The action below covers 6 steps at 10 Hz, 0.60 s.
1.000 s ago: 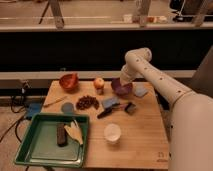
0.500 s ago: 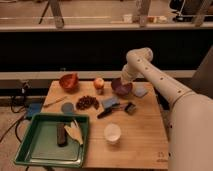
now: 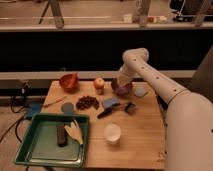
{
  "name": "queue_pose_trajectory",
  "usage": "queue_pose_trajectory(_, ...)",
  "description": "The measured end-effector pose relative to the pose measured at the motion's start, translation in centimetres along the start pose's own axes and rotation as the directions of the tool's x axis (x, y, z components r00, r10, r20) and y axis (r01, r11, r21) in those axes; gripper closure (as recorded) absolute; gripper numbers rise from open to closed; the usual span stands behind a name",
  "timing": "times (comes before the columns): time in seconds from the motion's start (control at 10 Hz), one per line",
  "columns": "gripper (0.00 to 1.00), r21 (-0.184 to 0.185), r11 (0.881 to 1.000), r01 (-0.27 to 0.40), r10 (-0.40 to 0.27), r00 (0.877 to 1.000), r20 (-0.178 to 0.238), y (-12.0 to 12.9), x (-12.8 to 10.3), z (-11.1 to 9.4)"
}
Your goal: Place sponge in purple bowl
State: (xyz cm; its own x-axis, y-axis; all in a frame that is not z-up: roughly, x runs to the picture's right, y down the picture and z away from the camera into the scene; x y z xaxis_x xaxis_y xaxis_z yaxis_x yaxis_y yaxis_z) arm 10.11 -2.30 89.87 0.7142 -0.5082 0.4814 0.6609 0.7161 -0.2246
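Note:
The purple bowl [image 3: 122,89] is small, round and dark, and sits at the back of the wooden table [image 3: 140,140], right of the apple. A blue sponge-like block [image 3: 111,102] lies on the table just in front of the bowl. A paler blue piece [image 3: 140,91] lies right of the bowl. My gripper [image 3: 120,81] hangs at the end of the white arm [image 3: 150,75], at the bowl's back rim. Nothing shows in its grasp.
An orange-red bowl [image 3: 69,81] stands back left, with an apple [image 3: 99,83] beside it. Dark grapes [image 3: 87,102], a blue disc [image 3: 67,107], a dark pen-like stick [image 3: 105,113], a small dark object [image 3: 131,107] and a white cup [image 3: 112,133] lie mid-table. A green tray [image 3: 30,150] fills the front left.
The arm's end has shifted only slightly over the purple bowl. Nothing on the table has moved.

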Motion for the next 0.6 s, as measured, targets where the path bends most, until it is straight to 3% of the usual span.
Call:
queue_pose_trajectory(0.1, 0.21, -0.001, 0.995, 0.096, -0.096, 0.995, 0.027, -0.1, -1.0, 0.0)
queue_pose_trajectory(0.3, 0.20, -0.006, 0.982, 0.189, -0.189, 0.981, 0.039, 0.0, -2.1, -0.1)
queue_pose_trajectory(0.6, 0.20, -0.033, 0.941, 0.337, -0.337, 0.942, 0.012, 0.2, -3.2, 1.2)
